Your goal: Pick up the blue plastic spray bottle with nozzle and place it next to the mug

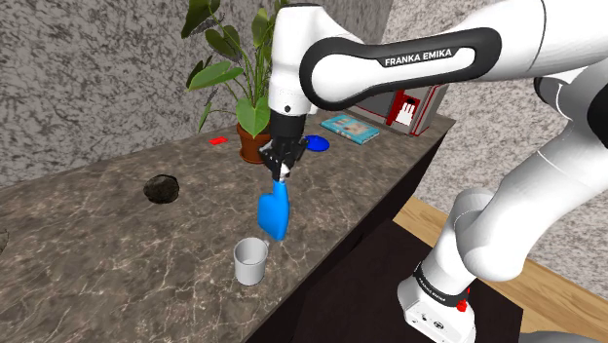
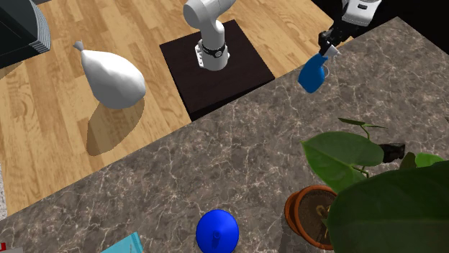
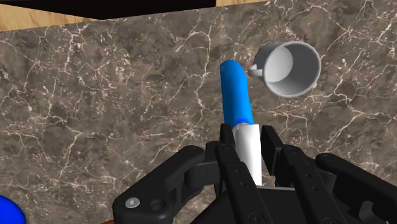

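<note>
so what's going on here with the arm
The robot's end effector is shut on the white nozzle end of a blue spray bottle. The bottle hangs below it over the marbled counter, close beside a pale mug. The bottle has not been released yet, and I cannot tell whether its base touches the counter.

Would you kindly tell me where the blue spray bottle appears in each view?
Shoulder view: blue spray bottle centre, hanging from the gripper above the white mug.
Second exterior view: bottle upper right, at the marbled counter's edge.
Wrist view: bottle centre, clasped by the fingers, near the mug.
Shared landmark: the marbled counter.
</note>
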`<state>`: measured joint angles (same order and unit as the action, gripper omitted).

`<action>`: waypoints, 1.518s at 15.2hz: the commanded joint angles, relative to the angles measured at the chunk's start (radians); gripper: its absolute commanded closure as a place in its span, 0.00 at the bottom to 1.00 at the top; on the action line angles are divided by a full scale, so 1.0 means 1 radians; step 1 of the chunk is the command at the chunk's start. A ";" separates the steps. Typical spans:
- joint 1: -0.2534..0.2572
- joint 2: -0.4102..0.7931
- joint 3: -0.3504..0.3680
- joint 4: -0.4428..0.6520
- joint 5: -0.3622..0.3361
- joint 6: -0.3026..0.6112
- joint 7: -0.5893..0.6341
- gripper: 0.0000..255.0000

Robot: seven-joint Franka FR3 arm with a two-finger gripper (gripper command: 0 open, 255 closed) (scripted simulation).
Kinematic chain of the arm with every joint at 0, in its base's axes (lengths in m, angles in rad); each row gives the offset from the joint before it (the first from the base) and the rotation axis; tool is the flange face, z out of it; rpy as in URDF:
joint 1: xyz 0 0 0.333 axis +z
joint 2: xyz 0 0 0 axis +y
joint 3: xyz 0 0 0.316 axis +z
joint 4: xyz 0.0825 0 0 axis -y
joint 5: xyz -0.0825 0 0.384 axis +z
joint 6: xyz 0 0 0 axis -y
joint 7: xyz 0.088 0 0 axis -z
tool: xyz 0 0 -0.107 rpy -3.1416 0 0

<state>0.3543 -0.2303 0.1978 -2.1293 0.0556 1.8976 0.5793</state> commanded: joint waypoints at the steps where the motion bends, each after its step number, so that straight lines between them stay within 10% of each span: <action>1: 0.001 0.006 0.002 -0.023 0.000 0.029 0.002 1.00; 20: 0.002 0.051 0.009 -0.139 -0.004 0.191 0.006 1.00; 21: 0.002 0.051 0.009 -0.139 -0.004 0.191 0.006 0.00; 23: 0.002 0.051 0.009 -0.139 -0.004 0.191 0.006 0.00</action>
<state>0.3563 -0.1794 0.2068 -2.2688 0.0512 2.0882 0.5850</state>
